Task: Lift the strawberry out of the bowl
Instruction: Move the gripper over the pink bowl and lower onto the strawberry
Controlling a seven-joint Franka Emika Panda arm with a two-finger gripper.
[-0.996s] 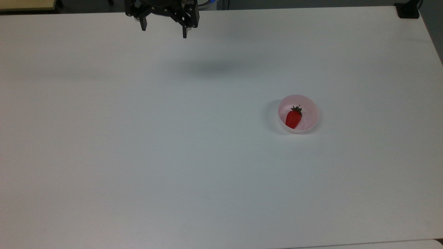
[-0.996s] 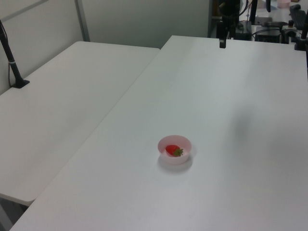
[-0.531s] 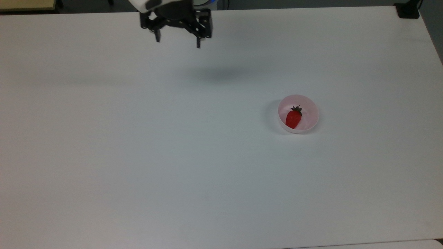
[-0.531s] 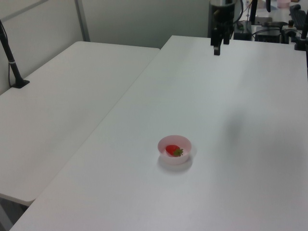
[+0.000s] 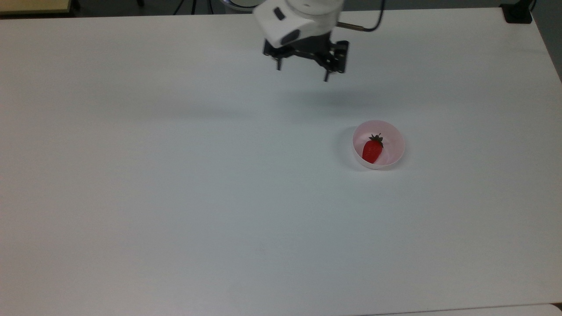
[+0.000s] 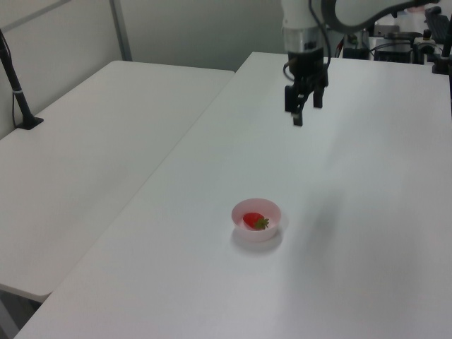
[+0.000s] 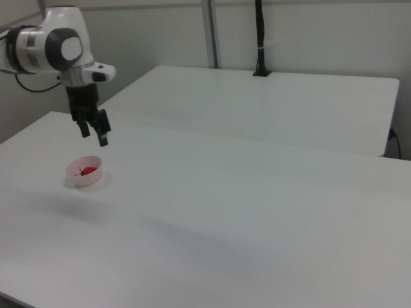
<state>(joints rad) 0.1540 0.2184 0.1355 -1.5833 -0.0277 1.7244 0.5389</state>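
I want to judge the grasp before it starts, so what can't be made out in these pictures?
- Strawberry, right view: too small to tell which way its leaf cap points.
- Strawberry's underside, top view: hidden against the bowl floor.
- Arm above the gripper, top view: cut off by the top edge.
- Gripper's height above the table: unclear in the top view.

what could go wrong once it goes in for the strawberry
1. The bowl looks thin and light with nothing holding it, so a jaw catching the rim might push or tip it.
2. The strawberry lies inside the small bowl, leaving little room for the open gripper there.
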